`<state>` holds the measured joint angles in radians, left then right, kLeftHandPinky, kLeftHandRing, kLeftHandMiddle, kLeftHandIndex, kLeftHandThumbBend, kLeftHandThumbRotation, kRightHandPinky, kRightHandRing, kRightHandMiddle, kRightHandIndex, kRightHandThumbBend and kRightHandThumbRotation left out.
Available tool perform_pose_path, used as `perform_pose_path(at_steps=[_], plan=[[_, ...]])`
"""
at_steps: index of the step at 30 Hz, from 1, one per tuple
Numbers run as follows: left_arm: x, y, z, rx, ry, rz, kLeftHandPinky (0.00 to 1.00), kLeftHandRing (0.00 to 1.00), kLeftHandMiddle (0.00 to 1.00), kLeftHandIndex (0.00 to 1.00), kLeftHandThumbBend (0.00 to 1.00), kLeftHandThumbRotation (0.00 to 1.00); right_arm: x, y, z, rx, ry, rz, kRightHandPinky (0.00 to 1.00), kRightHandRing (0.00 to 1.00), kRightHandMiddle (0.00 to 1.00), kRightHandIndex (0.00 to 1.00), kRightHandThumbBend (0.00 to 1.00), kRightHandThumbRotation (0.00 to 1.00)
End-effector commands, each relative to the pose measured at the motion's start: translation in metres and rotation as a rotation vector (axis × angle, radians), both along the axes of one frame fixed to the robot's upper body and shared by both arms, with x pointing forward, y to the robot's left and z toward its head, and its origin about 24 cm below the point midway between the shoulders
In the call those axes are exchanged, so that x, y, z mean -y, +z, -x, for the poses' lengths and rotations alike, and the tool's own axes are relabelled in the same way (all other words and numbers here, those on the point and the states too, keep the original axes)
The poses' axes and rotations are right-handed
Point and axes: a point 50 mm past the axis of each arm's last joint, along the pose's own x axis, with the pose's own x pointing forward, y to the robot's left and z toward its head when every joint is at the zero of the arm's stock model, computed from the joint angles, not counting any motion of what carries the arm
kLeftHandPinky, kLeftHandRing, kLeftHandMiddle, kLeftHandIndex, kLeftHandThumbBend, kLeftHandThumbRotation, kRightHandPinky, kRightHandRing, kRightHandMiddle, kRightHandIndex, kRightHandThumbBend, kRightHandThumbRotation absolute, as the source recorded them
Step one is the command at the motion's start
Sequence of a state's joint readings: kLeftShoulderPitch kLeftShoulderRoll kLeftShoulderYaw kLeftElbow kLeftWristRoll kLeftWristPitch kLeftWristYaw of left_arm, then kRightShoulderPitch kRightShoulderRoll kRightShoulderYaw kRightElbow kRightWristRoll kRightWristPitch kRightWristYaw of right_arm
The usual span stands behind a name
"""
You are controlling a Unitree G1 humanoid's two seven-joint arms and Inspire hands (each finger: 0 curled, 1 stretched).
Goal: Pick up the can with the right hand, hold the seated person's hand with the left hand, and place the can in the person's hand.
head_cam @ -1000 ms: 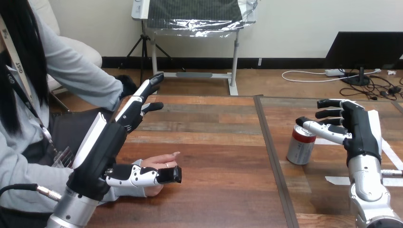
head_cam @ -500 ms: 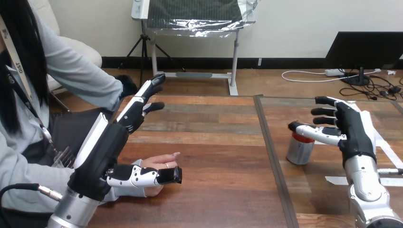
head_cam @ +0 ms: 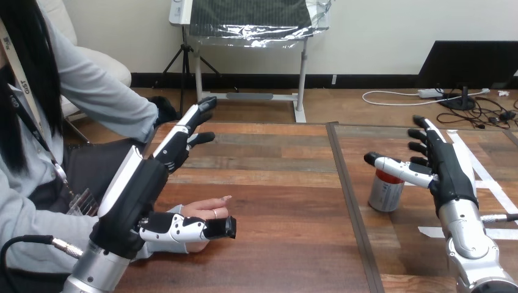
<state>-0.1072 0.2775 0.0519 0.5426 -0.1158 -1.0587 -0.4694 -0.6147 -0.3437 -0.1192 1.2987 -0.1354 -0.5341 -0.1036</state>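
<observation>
The right hand (head_cam: 451,174) is spread wide and holds nothing. Its fingers (head_cam: 423,133) are straight and fanned, pointing away from the robot, and its thumb (head_cam: 391,165) is stretched out sideways towards the left. Directly under that thumb stands the can (head_cam: 385,196), upright on the wooden table (head_cam: 275,183). The thumb passes across the can's top rim, but whether it touches the rim I cannot tell. The palm is beside the can, not round it. Just off the back of this hand lie strips of white tape (head_cam: 488,183), flat on the wood.

The left hand (head_cam: 137,195) is open too — its fingers (head_cam: 183,131) run straight up and away, clear of the table, and nothing is in their grasp. Its thumb (head_cam: 183,227) reaches out low to the right. Behind the thumb in this view, the person's hand (head_cam: 204,209) rests on the table with its fingertips pointing right. The thumb hides part of that hand from view, though no finger is curled round it, and whether the thumb touches it cannot be told.

The can is well apart from the left hand and the person's hand — across a dark seam (head_cam: 348,201) in the tabletop.
</observation>
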Motion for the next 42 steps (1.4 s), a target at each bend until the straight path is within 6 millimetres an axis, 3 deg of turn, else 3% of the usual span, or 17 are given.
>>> perform_pose_path(at_steps=[1,14,42], plan=[[-0.001,0.012,-0.006,0.051,-0.013,0.008,0.85,0.96,0.99,0.95,1.0,0.48,0.0,0.029,-0.017,0.098,0.026,0.03,0.97,0.99,0.98,1.0,1.0,0.41],[-0.001,0.012,-0.006,0.057,-0.023,0.007,0.82,0.96,0.99,0.95,1.0,0.49,-0.001,0.026,-0.019,0.059,0.024,0.048,0.98,0.99,0.99,1.0,1.0,0.46],[0.0,0.012,-0.002,0.034,-0.059,0.022,0.84,0.98,1.0,0.96,1.0,0.52,-0.002,0.015,-0.018,-0.059,0.006,0.095,0.88,0.94,0.96,0.99,1.0,0.45]])
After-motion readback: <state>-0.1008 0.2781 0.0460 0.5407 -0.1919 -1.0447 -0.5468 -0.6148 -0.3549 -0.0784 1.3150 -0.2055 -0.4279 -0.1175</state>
